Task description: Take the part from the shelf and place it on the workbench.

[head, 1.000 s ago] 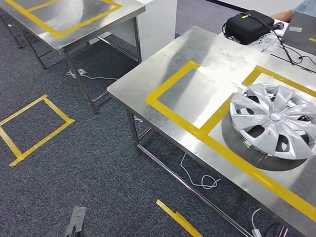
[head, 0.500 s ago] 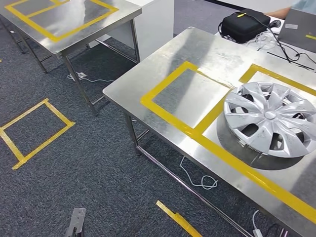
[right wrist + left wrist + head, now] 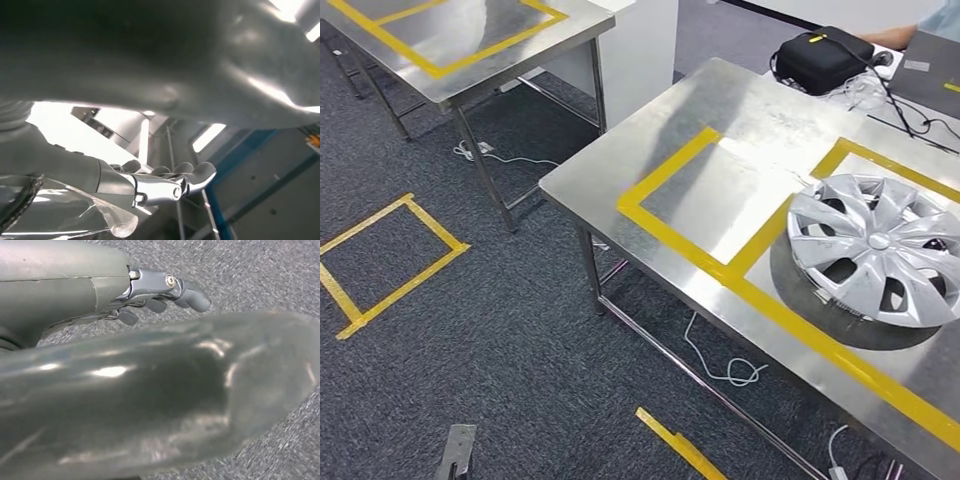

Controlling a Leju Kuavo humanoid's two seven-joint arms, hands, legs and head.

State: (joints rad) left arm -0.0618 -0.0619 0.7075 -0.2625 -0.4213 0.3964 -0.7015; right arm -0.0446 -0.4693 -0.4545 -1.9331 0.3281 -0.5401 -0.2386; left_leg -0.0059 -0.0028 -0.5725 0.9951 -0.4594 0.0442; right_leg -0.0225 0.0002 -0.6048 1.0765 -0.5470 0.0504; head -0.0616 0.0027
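A silver hubcap (image 3: 877, 250) lies flat on the steel workbench (image 3: 697, 110), inside the right-hand box of yellow tape. The neighbouring taped box (image 3: 675, 235) holds nothing. My left hand (image 3: 454, 455) hangs low over the carpet, well clear of the bench's front corner. In the left wrist view that hand (image 3: 166, 290) has its fingers stretched out with nothing in them. The right wrist view shows my right hand (image 3: 170, 182) with straight fingers, holding nothing, against bright lights and blue beams.
A second steel table (image 3: 433, 75) stands at the back left, beside a white cabinet (image 3: 641, 50). A black bag (image 3: 824, 55), cables and a laptop (image 3: 931, 80) sit behind the workbench, with a person's arm (image 3: 916, 35) there. Yellow tape (image 3: 388, 260) marks a square on the carpet.
The camera swung a little right and back again, so the whole picture shifted. The hubcap stays put on the bench. My left hand sits slightly lower and further left in the picture.
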